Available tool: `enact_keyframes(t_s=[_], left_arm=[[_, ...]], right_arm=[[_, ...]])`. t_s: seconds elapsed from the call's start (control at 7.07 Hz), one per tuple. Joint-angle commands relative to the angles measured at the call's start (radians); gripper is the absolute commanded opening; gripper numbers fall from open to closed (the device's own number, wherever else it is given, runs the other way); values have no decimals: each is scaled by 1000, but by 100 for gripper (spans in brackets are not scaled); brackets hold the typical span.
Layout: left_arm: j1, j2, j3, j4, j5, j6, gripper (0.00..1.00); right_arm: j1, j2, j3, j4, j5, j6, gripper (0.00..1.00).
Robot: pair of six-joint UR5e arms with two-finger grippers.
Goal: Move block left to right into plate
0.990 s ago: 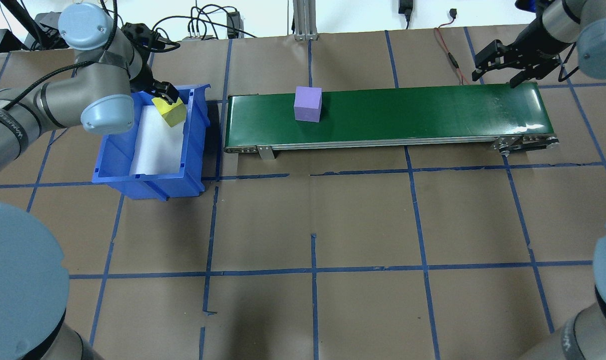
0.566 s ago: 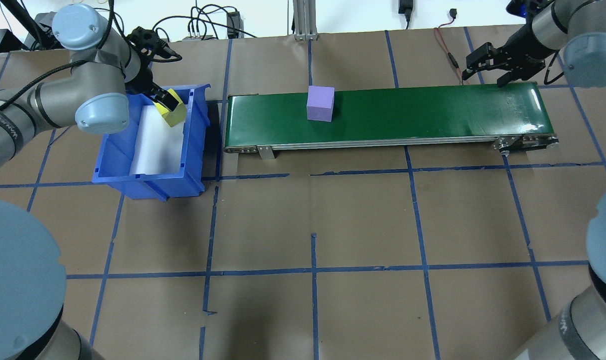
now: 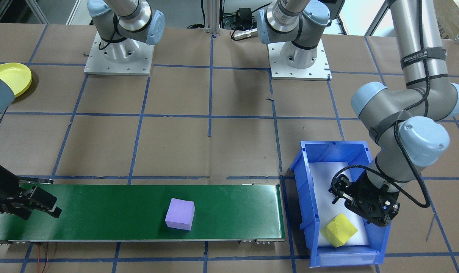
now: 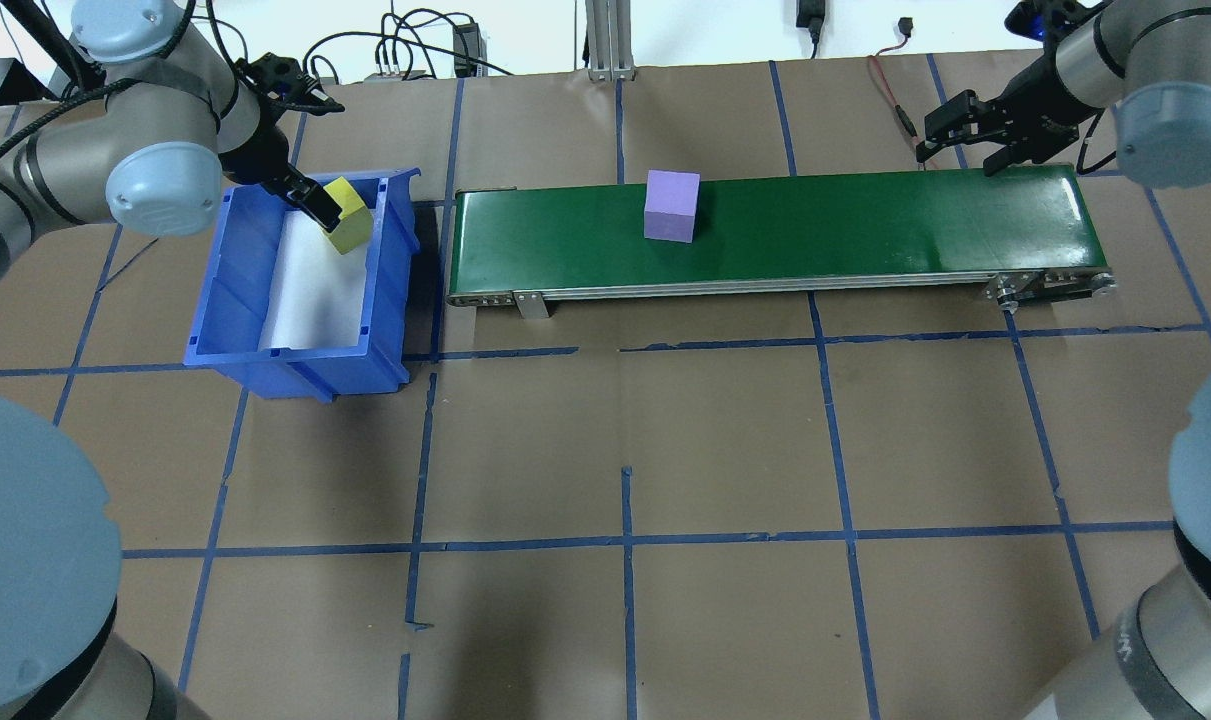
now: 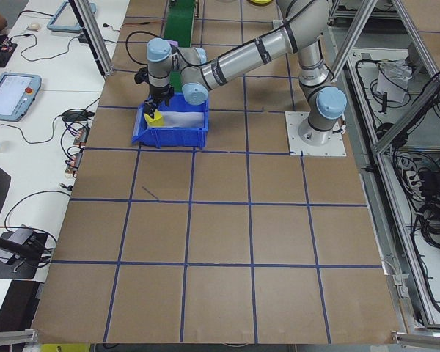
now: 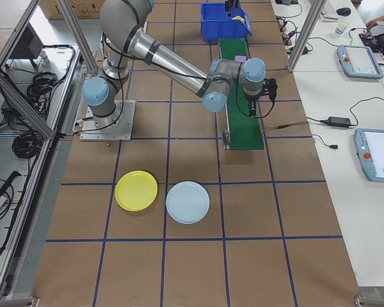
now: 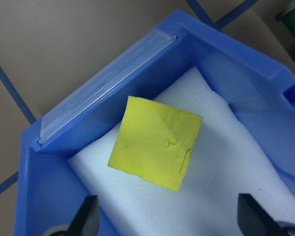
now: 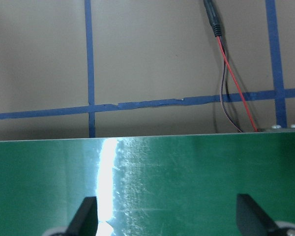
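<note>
A purple block (image 4: 671, 205) (image 3: 180, 214) rides on the green conveyor belt (image 4: 865, 225), left of its middle in the overhead view. A yellow block (image 7: 156, 142) (image 4: 346, 228) (image 3: 339, 229) lies on white foam inside the blue bin (image 4: 227, 300). My left gripper (image 7: 169, 221) (image 4: 308, 203) hangs open above that bin, beside the yellow block and not touching it. My right gripper (image 8: 167, 221) (image 4: 961, 156) (image 3: 39, 203) is open and empty over the belt's right end. The yellow plate (image 6: 136, 190) (image 3: 10, 77) sits on the table on my right side.
A light blue plate (image 6: 187, 202) lies next to the yellow one. A red and black cable (image 8: 231, 83) runs on the table behind the belt's right end. The blue bin stands just off the belt's left end.
The purple block has travelled rightward along the belt. My left gripper has turned a little beside the yellow block, which stayed in place. My right gripper shifted left over the belt's end.
</note>
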Motion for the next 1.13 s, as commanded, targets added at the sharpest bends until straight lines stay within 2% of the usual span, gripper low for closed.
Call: enact_keyframes(t_s=[0.0, 0.42, 0.99], left_arm=[[1, -44, 65, -40, 0, 2, 100], [1, -132, 145, -40, -5, 4, 100], [1, -134, 124, -87, -12, 28, 100]], right_arm=[[0, 17, -4, -6, 84, 0, 100], [0, 26, 5, -9, 99, -58, 100], [0, 32, 8, -9, 103, -59, 100]])
